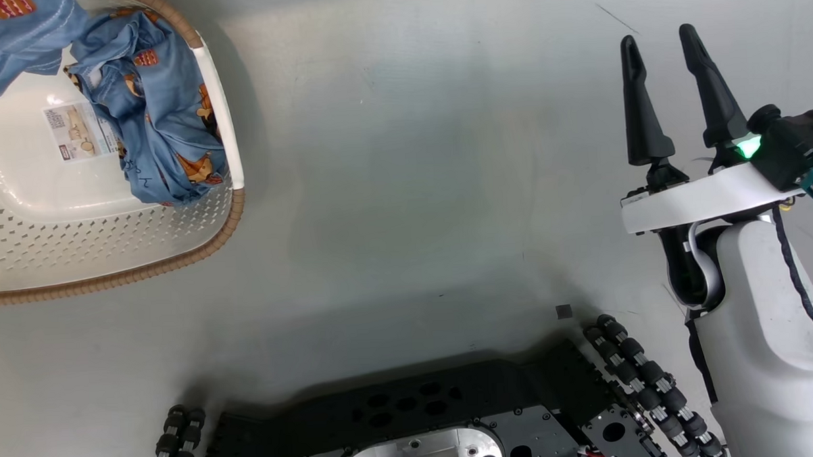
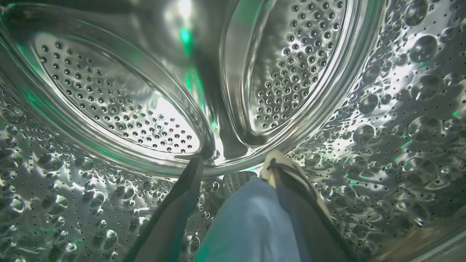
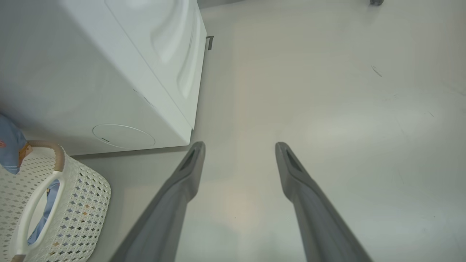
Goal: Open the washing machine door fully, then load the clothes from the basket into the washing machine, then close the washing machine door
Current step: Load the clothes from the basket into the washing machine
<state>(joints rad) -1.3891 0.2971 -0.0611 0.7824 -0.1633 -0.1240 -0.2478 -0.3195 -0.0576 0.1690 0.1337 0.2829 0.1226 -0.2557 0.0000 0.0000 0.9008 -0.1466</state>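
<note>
Head view: blue animal-print clothes crumpled in basket.

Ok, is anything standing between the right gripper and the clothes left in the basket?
Nothing visible. Bare floor lies between the open right gripper and the basket; the clothes sit uncovered inside it, against the wall nearest that gripper.

Cream perforated plastic basket on grey floor, front-left of robot. Blue printed fabric clothes inside, against its right wall. White box-shaped washing machine just beside basket. Left tool inside perforated steel drum, pale blue garment between its fingers. Right tool over floor, far right.
</note>
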